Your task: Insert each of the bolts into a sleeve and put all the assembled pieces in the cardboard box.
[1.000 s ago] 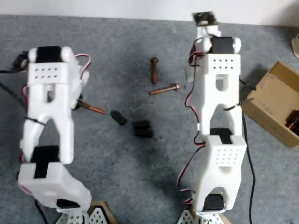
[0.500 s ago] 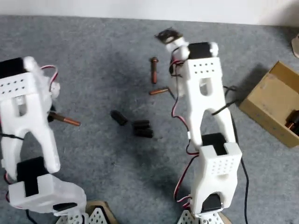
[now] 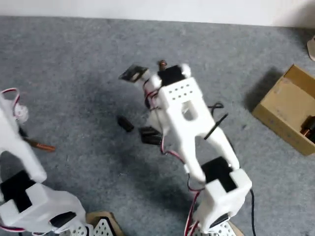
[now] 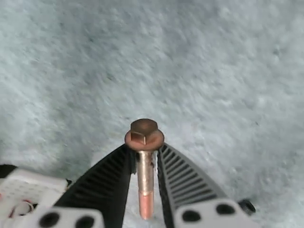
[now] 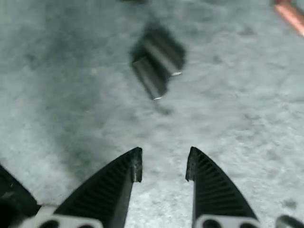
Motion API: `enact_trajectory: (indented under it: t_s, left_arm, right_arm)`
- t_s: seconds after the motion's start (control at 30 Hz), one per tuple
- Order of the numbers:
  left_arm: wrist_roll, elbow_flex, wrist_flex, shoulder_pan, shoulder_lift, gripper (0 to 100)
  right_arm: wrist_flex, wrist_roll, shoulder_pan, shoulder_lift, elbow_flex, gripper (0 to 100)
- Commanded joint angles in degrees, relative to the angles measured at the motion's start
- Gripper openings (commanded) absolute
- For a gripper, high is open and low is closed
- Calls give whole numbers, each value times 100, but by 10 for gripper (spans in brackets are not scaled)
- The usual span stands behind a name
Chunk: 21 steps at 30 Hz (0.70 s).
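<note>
Grey felt table (image 3: 74, 49). The right arm (image 3: 182, 105) has swung away from the cardboard box (image 3: 283, 113) to over the paired sleeves (image 3: 149, 135). The left arm (image 3: 15, 147) pulled well away from them, carrying a bolt (image 3: 43, 146). Sleeve pickup likely next. Right wrist view adds: right gripper (image 5: 163, 166) parted, empty, near the sleeves. Left wrist view adds: left gripper (image 4: 145, 164) clamped on the bolt's shank.

Soft even light, dim shadows beside the right arm (image 3: 187, 113) and cardboard box (image 3: 288, 110), source perhaps overhead-right.
</note>
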Motion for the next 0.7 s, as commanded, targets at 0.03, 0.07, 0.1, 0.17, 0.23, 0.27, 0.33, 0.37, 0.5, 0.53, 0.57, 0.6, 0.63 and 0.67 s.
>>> enact_trajectory:
  t_s: [0.03,0.07,0.1,0.17,0.23,0.27,0.33,0.37,0.5,0.53,0.57,0.6,0.63,0.67]
  left_arm:
    - [-519,-40,26,-673,-295,5]
    - [-615,-40,26,-796,-277,5]
    - [-695,-40,26,-919,-251,5]
    - [-844,-40,26,-1165,-242,5]
    - [-1029,-22,26,-1411,-242,5]
    - [-1108,40,26,-1525,-242,5]
    - [-1257,189,26,-1710,-242,5]
    - [-1336,259,26,-1798,-242,5]
    - [-1670,497,18,-2185,-242,5]
    - [-1749,523,18,-2299,-242,5]
    - [-1837,523,18,-2404,-242,5]
    - [-1908,523,18,-2510,-242,5]
    - [-1978,532,18,-2615,-242,5]
    - [-2048,532,18,-2721,-242,5]
  right_arm:
    - [-664,35,-488,-664,787,152]
    - [-813,18,-567,-734,936,152]
    - [-963,0,-629,-796,1077,152]
    - [-1200,-158,-769,-848,1262,152]
    - [-1393,-220,-901,-857,1367,152]
    - [-1490,-220,-980,-857,1393,152]
    - [-1684,-220,-1112,-857,1411,152]
    - [-1789,-220,-1182,-857,1411,152]
    - [-2325,-229,-1455,-840,1420,152]
    - [-2484,-229,-1499,-840,1420,152]
    - [-2642,-237,-1525,-831,1420,152]
    - [-2765,-237,-1534,-822,1429,152]
    - [-2888,-308,-1534,-778,1429,152]
    - [-3002,-360,-1534,-699,1429,152]
